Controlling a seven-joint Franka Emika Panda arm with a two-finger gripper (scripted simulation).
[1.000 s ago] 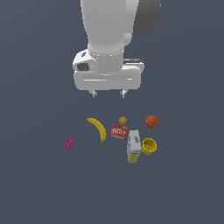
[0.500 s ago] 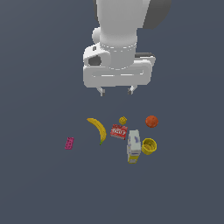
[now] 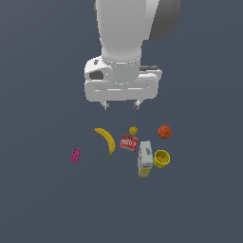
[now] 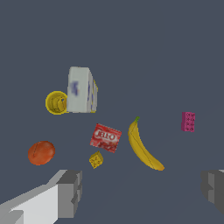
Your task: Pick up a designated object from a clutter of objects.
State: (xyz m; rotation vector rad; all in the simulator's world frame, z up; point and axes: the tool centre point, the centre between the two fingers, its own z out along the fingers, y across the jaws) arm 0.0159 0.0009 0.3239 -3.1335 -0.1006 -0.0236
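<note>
The small flat magenta-pink block (image 3: 75, 155) lies apart from the rest, at the exterior view's left; it also shows in the wrist view (image 4: 188, 121). The clutter holds a yellow banana (image 3: 106, 140), a red box with white lettering (image 3: 128, 142), a small yellow cube (image 3: 133, 130), an orange ball (image 3: 164, 131), a yellow cup (image 3: 161, 158) and a white-and-yellow carton (image 3: 145, 158). My gripper (image 3: 121, 105) hangs open and empty high above the banana and cube. Its two fingers (image 4: 70, 192) frame the wrist view, wide apart.
All objects lie on a plain dark grey floor (image 3: 47, 204). In the wrist view the banana (image 4: 143, 146) lies between the pink block and the red box (image 4: 105, 137); the cup (image 4: 57, 103) and carton (image 4: 81, 89) lie beyond the box, the ball to its left.
The arm has moved toward the exterior view's left and a little down. The objects have not moved. The gripper stays open.
</note>
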